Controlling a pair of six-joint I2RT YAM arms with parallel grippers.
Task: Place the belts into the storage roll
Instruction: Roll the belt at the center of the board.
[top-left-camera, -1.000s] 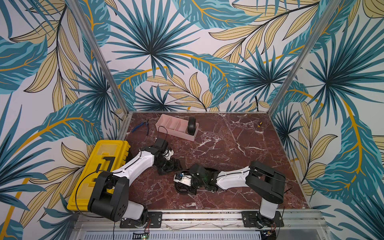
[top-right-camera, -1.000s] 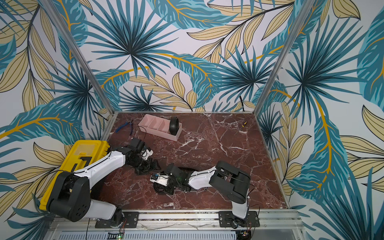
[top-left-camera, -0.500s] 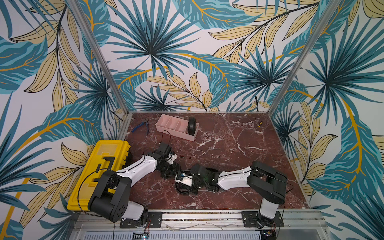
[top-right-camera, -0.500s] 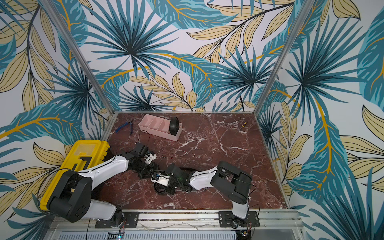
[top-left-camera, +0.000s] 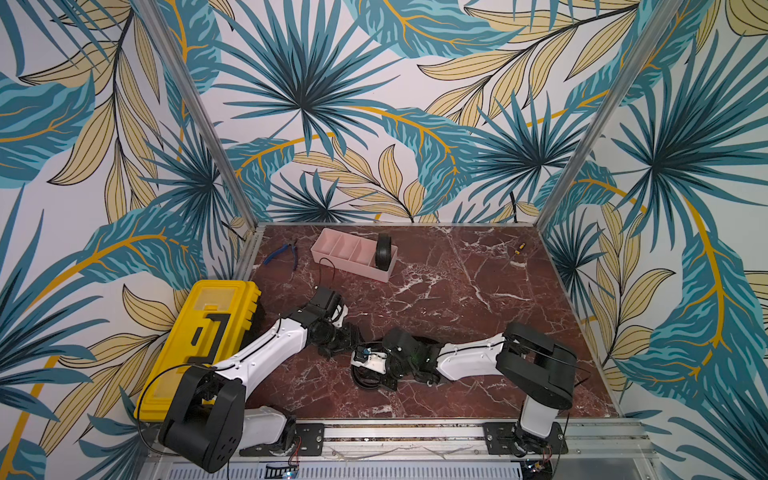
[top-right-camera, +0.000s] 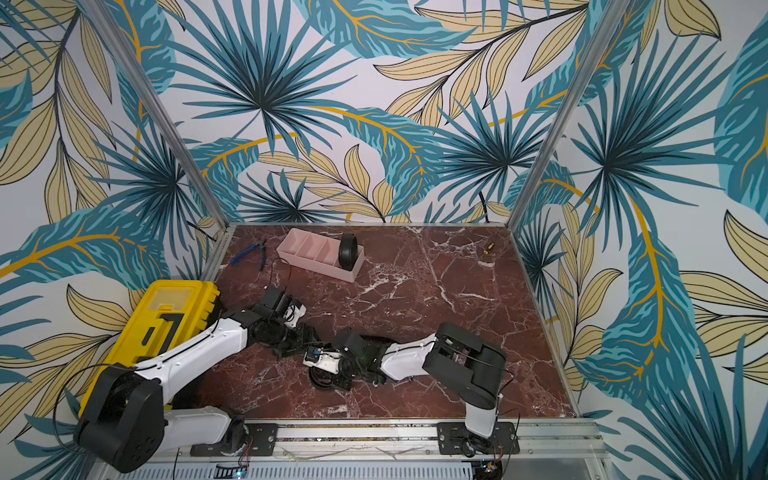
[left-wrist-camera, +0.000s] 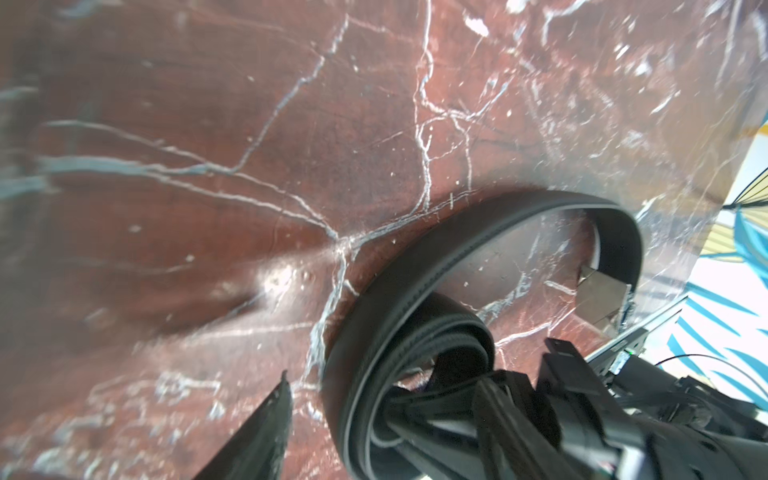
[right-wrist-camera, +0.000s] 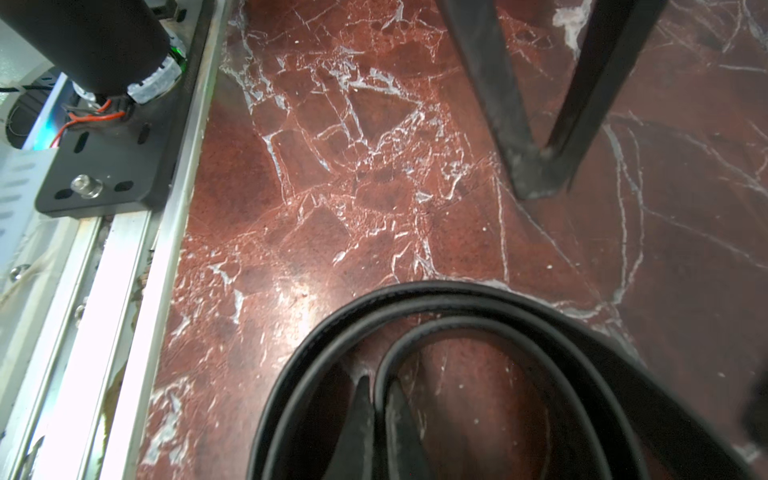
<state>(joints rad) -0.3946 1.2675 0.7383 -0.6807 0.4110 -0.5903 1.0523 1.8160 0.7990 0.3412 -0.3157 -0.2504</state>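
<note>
Belt (right-wrist-camera: 540, 320) end clamped in right gripper (right-wrist-camera: 376, 388). Left gripper (top-left-camera: 338, 352), jaws apart, sits just beside, at belt's 10 o'clock.

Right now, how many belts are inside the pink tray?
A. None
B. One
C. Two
B: one coiled belt stands on edge in an end compartment of the pink tray, while the second belt lies looped on the table, its inner strap pinched by the right end effector.
</note>
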